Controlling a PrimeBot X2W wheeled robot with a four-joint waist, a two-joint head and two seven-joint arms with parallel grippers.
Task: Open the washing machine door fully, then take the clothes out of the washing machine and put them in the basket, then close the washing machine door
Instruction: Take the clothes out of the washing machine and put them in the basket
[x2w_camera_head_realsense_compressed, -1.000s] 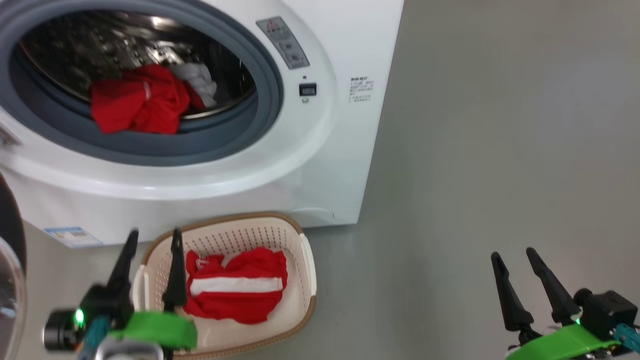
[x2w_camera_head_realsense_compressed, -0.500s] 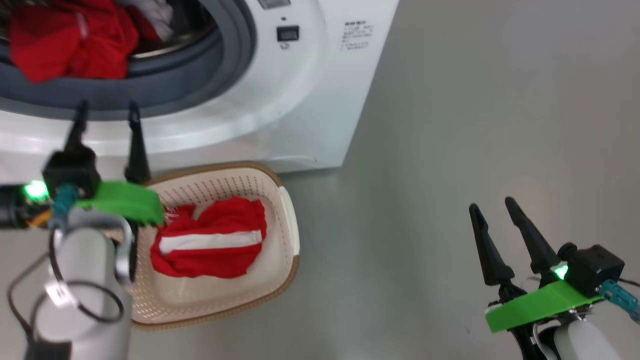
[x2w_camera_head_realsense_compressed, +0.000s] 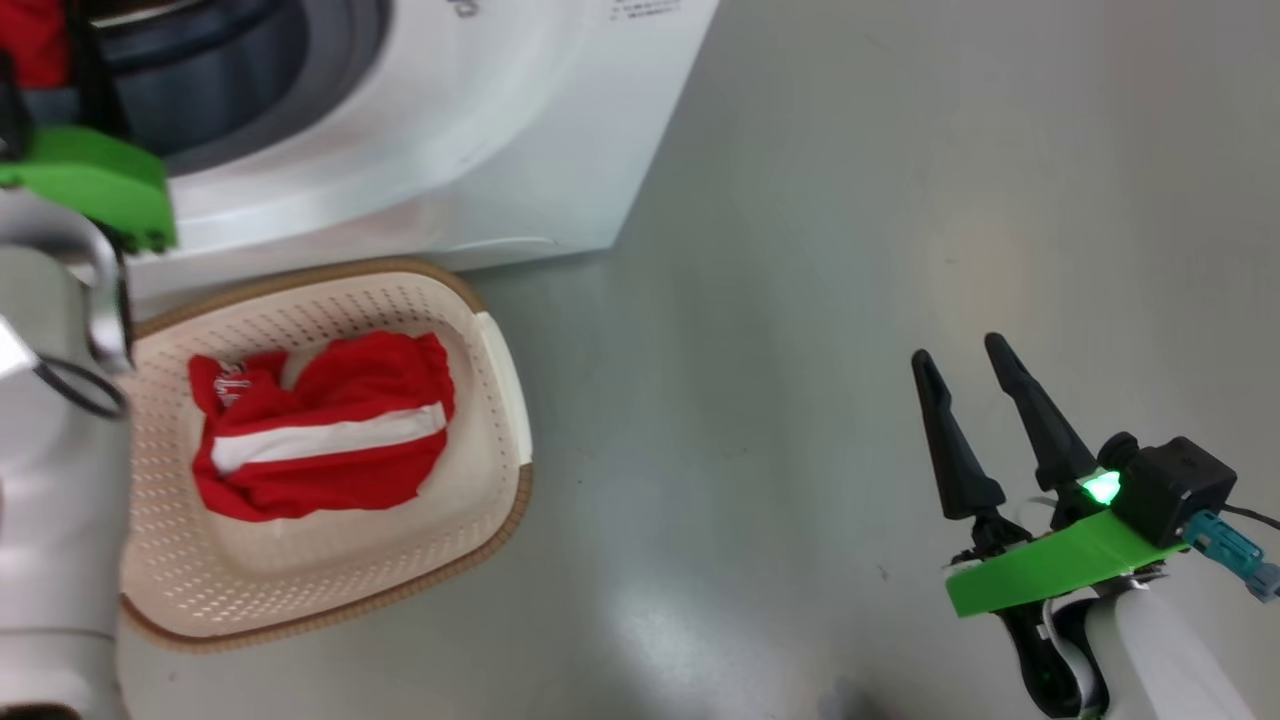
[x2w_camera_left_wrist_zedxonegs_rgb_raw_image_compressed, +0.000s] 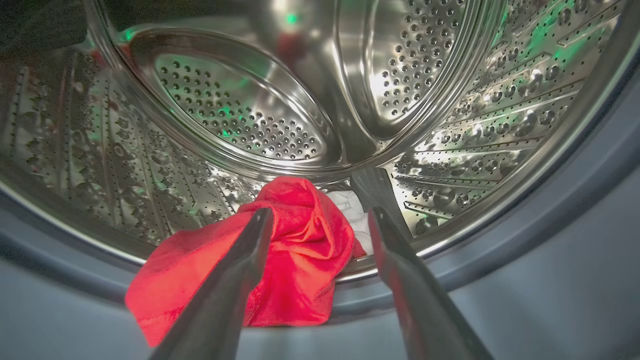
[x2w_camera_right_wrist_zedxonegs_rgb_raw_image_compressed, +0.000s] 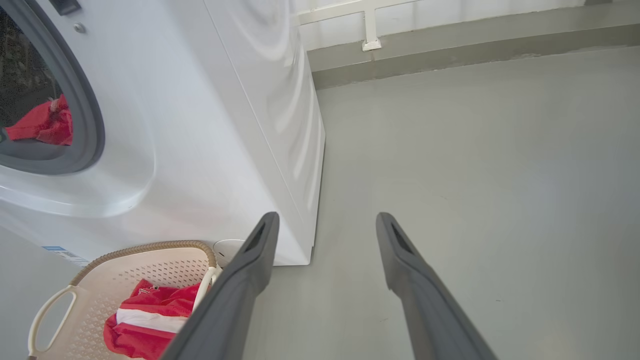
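The white washing machine (x2w_camera_head_realsense_compressed: 420, 130) stands with its mouth uncovered; the washing machine door is out of view. My left gripper (x2w_camera_left_wrist_zedxonegs_rgb_raw_image_compressed: 317, 217) is open at the drum mouth, its fingers either side of red clothes (x2w_camera_left_wrist_zedxonegs_rgb_raw_image_compressed: 295, 250) that lie over the grey gasket (x2w_camera_left_wrist_zedxonegs_rgb_raw_image_compressed: 550, 240), apart from them. White fabric (x2w_camera_left_wrist_zedxonegs_rgb_raw_image_compressed: 350, 210) lies behind the red piece. My left arm's green wrist mount (x2w_camera_head_realsense_compressed: 90, 185) is at the machine's front. The basket (x2w_camera_head_realsense_compressed: 500, 370) sits on the floor below the machine and holds red clothes (x2w_camera_head_realsense_compressed: 320, 440) with a white stripe. My right gripper (x2w_camera_head_realsense_compressed: 955, 352) hangs open and empty over bare floor.
Grey floor (x2w_camera_head_realsense_compressed: 850, 200) stretches to the right of the machine and basket. A low wall ledge (x2w_camera_right_wrist_zedxonegs_rgb_raw_image_compressed: 450, 45) runs behind the machine's side panel (x2w_camera_right_wrist_zedxonegs_rgb_raw_image_compressed: 260, 100). My pale left forearm (x2w_camera_head_realsense_compressed: 50, 520) overlaps the basket's left edge.
The head camera has swung down and right, shifting the whole picture. My left gripper has moved from over the basket to the drum mouth. The right gripper stays open over the floor.
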